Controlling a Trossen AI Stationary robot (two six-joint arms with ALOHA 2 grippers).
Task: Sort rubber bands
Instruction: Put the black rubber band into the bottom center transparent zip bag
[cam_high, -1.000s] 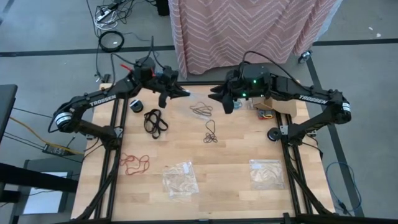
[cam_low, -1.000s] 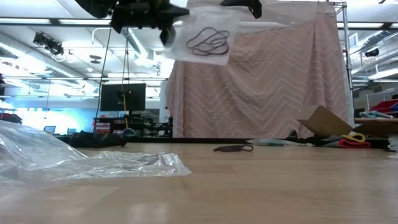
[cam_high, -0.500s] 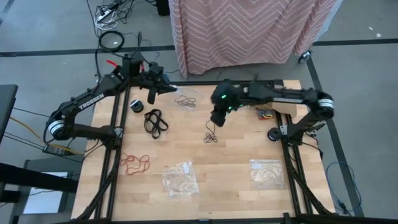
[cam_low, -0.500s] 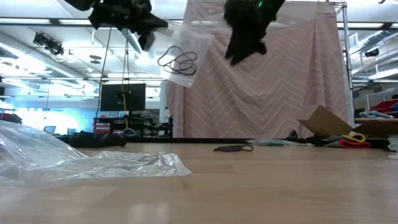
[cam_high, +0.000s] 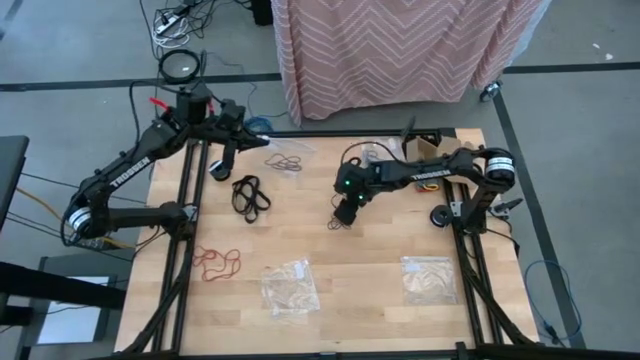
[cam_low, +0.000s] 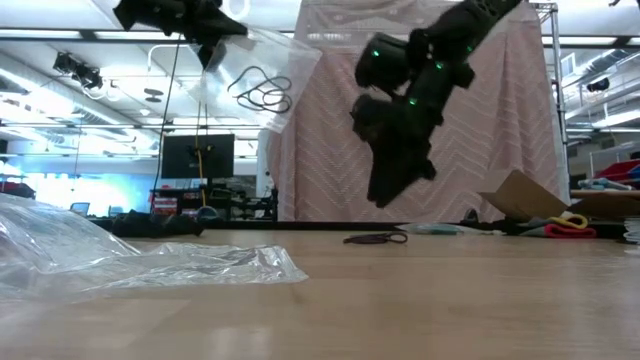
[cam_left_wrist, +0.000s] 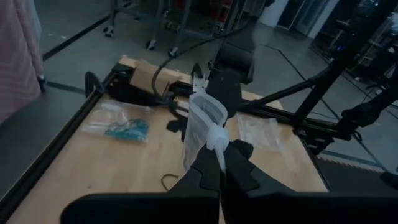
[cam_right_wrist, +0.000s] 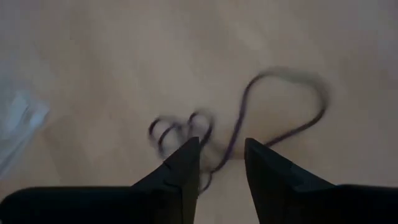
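Looking straight down, the table carries three loose clusters of rubber bands — black, red, dark brown — plus three flat clear bags. The left gripper, fingers pinched together, holds a fourth bag with dark bands inside, beyond the black cluster. The low view alone shows that bag hanging high off the table. The right wrist view shows the right gripper partly open, fingers above the brown cluster.
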